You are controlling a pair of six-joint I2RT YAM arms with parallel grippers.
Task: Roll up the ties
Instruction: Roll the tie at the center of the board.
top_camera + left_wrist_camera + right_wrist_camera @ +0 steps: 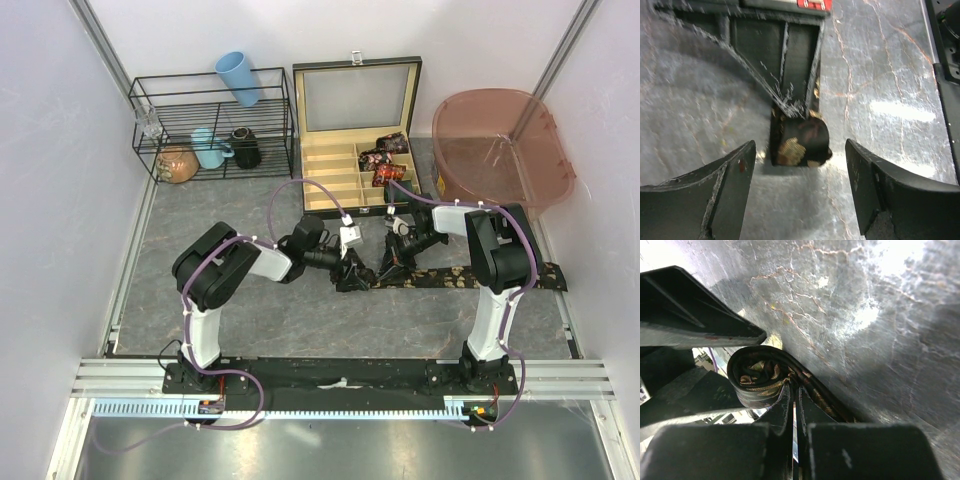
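A dark tie with tan prints (pixel 470 277) lies flat across the table's right half. Its left end is rolled into a small coil (pixel 368 278). My right gripper (pixel 390 264) is shut on the tie at the coil's edge; in the right wrist view the fingertips (pixel 796 390) pinch the fabric beside the coil (pixel 757 375). My left gripper (pixel 352 272) is open just left of the coil. In the left wrist view its jaws (pixel 800 145) stand wide on either side, with the coil (pixel 802 142) just beyond the tips, untouched. Three rolled ties (pixel 385 160) sit in the box.
An open wooden compartment box (pixel 330 185) stands at the back centre. A pink translucent bin (pixel 500 140) is at the back right. A black wire rack (pixel 210 125) at the back left holds mugs, a glass and a blue cup (pixel 238 78).
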